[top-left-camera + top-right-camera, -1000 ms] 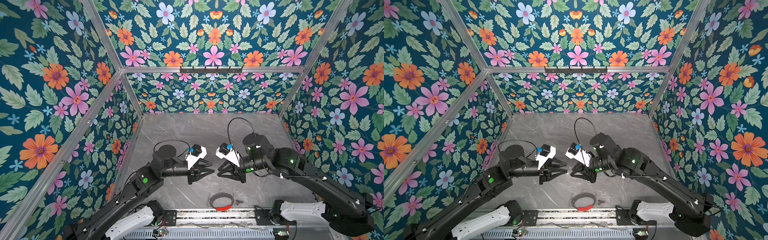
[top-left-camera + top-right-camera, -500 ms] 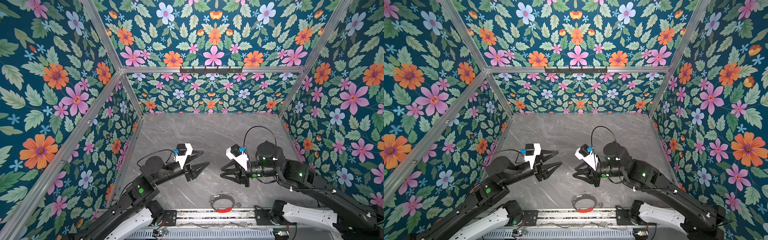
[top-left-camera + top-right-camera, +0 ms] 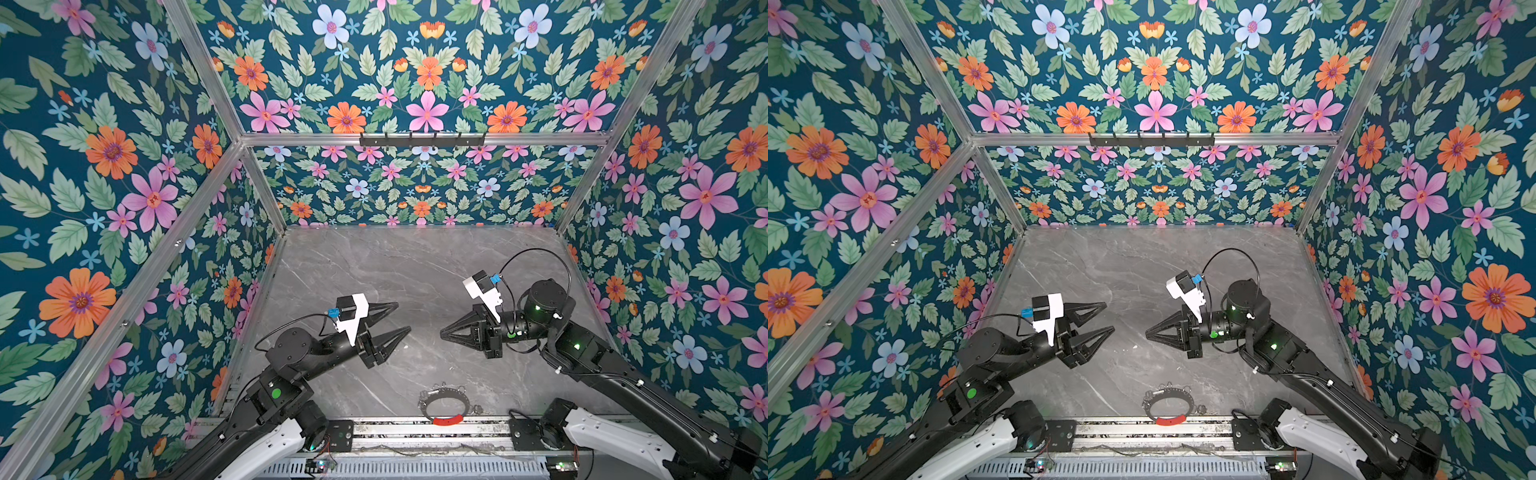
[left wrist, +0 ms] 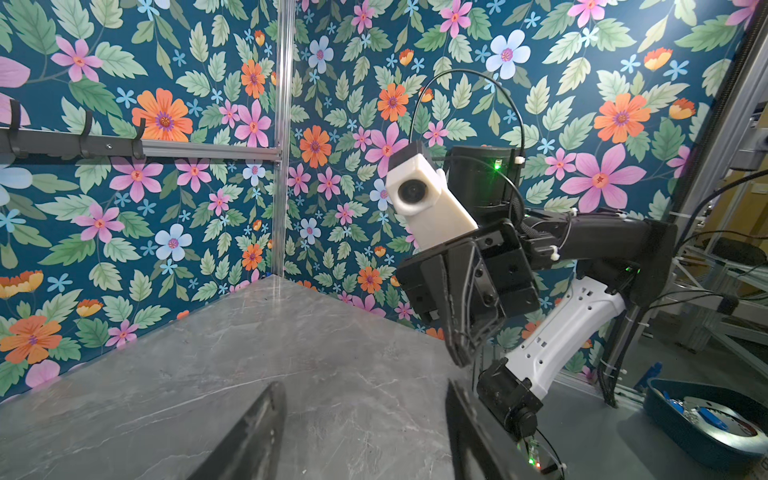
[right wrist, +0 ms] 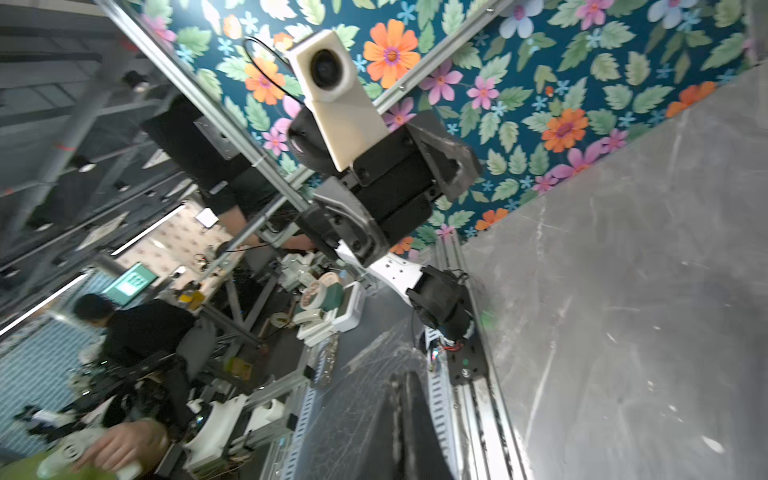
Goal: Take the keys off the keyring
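Two robot grippers face each other, tips pointing inward, above a grey marble table [image 3: 374, 257] inside a floral-walled booth. Neither holds anything.

The left gripper [image 3: 397, 318] has its two black fingers spread well apart, an open V with one tip toward the back of the table and the other nearer the front. The right gripper [image 3: 444, 332] has its fingers pressed together into a single point — closed on nothing.

The keyring [image 3: 444, 405] lies flat on the table, near the front edge and close to the metal rail [image 3: 415, 430] that carries the arm bases. From the closed right fingertips it sits at roughly 6 o'clock in a top view, nearly straight toward the front. From the open left fingertips it sits at about 5 o'clock, farther off. By my judgement the right arm is the nearer one.

The hoop is thin and grey, a round shape with no real long axis. Its red sleeve [image 3: 446, 419] covers the arc at 6 o'clock, nearest the rail. Small metal bits, likely the keys [image 3: 478, 409], cluster around the rim at 12 and at 3 o'clock — too small to count.

Neither wrist view shows the ring clearly.
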Controlling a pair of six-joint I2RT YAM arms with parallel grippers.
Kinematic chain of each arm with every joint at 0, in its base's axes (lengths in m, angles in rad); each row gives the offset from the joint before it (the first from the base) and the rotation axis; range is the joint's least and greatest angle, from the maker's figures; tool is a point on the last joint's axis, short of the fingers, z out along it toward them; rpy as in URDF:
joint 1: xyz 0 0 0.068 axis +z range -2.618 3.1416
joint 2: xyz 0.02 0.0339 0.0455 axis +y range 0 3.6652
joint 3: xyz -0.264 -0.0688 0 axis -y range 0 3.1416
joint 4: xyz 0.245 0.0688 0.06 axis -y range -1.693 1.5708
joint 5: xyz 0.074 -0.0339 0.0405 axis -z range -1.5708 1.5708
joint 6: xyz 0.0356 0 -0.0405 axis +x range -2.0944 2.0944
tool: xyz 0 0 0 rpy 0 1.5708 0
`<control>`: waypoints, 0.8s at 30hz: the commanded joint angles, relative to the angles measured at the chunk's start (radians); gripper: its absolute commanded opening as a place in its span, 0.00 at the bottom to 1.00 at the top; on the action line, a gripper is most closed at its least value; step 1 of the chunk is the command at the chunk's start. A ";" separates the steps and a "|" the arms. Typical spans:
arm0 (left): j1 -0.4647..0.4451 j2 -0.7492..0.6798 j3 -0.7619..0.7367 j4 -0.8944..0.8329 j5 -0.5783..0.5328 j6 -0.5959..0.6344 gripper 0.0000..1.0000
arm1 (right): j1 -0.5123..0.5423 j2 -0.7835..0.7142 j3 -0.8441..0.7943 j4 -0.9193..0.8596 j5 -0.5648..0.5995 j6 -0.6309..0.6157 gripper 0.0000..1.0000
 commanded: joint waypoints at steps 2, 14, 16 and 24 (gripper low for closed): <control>0.000 -0.008 -0.008 0.071 0.018 -0.015 0.58 | -0.003 -0.001 -0.043 0.416 -0.130 0.238 0.00; 0.000 -0.019 -0.098 0.228 0.050 -0.059 0.59 | 0.004 0.061 -0.007 1.123 0.148 0.832 0.00; -0.001 -0.024 -0.102 0.224 0.054 -0.056 0.59 | 0.004 0.079 -0.005 1.158 0.162 0.866 0.00; 0.000 -0.056 -0.122 0.210 0.047 -0.048 0.59 | 0.004 0.106 0.013 1.156 0.167 0.864 0.00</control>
